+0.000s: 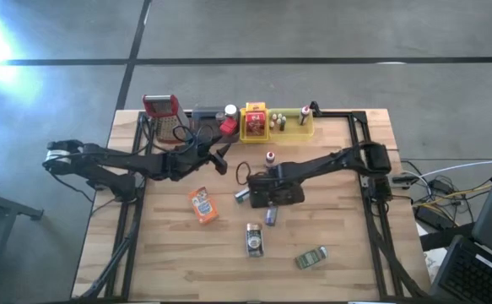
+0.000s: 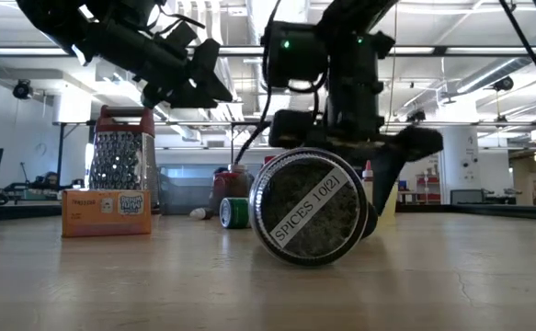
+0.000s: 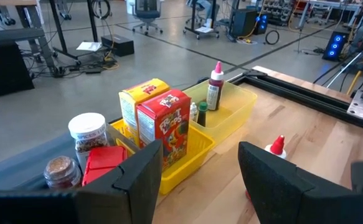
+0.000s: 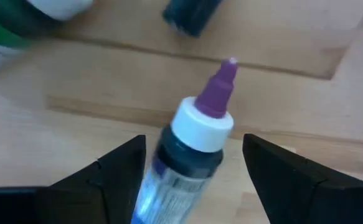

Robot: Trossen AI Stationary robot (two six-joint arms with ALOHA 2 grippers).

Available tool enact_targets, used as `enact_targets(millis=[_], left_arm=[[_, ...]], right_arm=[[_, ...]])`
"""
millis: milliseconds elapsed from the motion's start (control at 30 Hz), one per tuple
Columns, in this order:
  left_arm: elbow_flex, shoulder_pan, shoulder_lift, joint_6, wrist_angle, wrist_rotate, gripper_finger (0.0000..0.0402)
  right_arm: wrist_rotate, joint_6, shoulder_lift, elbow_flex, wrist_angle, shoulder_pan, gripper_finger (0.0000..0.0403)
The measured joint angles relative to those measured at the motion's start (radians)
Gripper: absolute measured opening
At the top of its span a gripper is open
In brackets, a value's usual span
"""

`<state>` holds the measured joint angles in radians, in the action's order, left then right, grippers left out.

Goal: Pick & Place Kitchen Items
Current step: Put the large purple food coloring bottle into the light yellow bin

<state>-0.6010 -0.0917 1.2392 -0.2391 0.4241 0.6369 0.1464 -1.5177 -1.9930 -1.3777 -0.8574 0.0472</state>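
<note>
A small bottle with a purple tip and white collar (image 4: 197,140) lies on its side on the wooden table. My right gripper (image 4: 193,180) points down over it, open, one finger on either side of the bottle's body; I see no touch. In the high view that gripper (image 1: 267,201) is mid-table. My left gripper (image 3: 197,180) hangs open above the table with nothing between its fingers, near the trays (image 1: 220,160). Loose on the table are an orange packet (image 1: 202,204), a round tin (image 1: 254,239), a green tin (image 1: 310,257) and a red-capped bottle (image 1: 270,158).
Along the far edge stand a red-topped grater (image 1: 163,114), a grey tray (image 1: 202,116), a yellow tray (image 3: 197,152) with cereal boxes (image 3: 162,124), and a paler tray (image 3: 234,109) with small bottles. A spice tin (image 2: 309,207) lies on its side close to the low camera.
</note>
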Motion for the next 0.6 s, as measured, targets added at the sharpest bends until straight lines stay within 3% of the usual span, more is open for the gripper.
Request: enact_targets(millis=[200, 600], left_arm=[[0.000, 0.000, 0.000, 0.000, -0.008, 0.000, 0.0216], [0.000, 0.000, 0.000, 0.000, -0.015, 0.000, 0.0216]], right_arm=[[0.030, 0.032, -0.062, -0.004, 0.007, 0.008, 0.0244], [0.004, 0.099, -0.052, -0.001, -0.035, 0.038, 0.0191]])
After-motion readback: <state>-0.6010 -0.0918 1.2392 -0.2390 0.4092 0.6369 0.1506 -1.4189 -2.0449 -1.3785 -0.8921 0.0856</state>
